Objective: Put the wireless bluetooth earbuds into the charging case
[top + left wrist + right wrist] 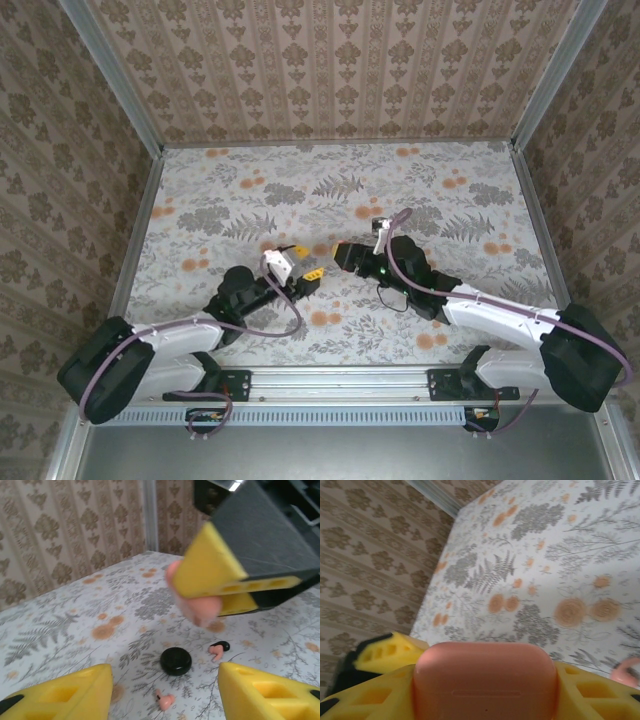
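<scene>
Left wrist view showed the left gripper point(165, 677) with its yellow fingers point(65, 695) spread wide and nothing between them, hanging above the floral tablecloth point(75, 615). Straight ahead of it, the right gripper point(197, 597) was clamped on the charging case point(202, 611), a salmon-pink pebble held clear of the table and somewhat blurred. Below the case, a black round disc point(176, 661) lay on the cloth. One earbud point(219, 649), pink with a black part, lay just beside the disc on its right. A second earbud point(165, 700), looking pink, lay near the disc on the camera's side. Neither touched the case. From the right wrist, the case sat pinched between that gripper's two fingers, a faint seam running across its face. From the top external camera, the two grippers faced each other near the table's middle, close but apart.
</scene>
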Robot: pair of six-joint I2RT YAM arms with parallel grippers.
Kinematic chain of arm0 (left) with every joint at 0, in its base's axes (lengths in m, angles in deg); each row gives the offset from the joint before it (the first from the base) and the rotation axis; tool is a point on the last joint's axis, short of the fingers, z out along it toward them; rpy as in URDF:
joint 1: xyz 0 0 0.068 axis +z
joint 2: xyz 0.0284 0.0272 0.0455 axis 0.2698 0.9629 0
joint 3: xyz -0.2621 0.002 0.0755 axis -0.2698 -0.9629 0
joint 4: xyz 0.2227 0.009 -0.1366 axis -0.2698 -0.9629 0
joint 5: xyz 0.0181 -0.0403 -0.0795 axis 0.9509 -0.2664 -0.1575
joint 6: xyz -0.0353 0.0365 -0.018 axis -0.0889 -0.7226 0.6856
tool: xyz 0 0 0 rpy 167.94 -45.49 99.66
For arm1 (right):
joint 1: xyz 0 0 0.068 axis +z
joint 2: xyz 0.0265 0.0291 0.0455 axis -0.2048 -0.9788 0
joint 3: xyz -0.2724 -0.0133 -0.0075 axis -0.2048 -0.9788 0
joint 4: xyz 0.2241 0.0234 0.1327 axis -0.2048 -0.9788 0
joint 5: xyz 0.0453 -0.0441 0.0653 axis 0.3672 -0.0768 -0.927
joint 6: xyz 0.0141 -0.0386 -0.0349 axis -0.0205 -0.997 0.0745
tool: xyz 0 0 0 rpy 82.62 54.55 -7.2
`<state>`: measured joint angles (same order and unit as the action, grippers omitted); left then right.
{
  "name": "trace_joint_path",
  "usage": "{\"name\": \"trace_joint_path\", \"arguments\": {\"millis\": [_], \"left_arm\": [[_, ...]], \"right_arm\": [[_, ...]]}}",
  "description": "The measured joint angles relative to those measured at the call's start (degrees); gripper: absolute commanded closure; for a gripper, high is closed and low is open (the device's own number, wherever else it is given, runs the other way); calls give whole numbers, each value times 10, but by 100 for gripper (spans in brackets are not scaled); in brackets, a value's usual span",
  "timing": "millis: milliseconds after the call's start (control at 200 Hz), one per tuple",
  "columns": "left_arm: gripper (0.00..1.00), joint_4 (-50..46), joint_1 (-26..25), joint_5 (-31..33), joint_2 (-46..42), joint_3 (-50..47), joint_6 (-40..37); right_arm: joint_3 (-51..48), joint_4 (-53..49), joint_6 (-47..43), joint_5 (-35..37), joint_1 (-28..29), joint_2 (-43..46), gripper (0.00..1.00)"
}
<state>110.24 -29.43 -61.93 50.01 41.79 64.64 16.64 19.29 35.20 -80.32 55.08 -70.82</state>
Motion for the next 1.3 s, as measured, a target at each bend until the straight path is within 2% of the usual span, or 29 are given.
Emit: {"name": "trace_joint_path", "arguments": {"millis": [170,395,875,1180,1300], "left_arm": [[46,52,-40,8,33,0,-31],[46,114,-49,37,62,0,-32],[51,137,-59,54,87,33,17],[58,145,-63,65,105,43,34],[64,148,-64,65,106,43,41]], "right_arm": [[-28,81,24,-38,0,-8,44],[-49,151,40,-54,1,-16,44],[-55,175,42,-54,10,-15,44],[-55,190,52,-54,18,-16,43],[-55,193,53,-53,18,-16,44]]}}
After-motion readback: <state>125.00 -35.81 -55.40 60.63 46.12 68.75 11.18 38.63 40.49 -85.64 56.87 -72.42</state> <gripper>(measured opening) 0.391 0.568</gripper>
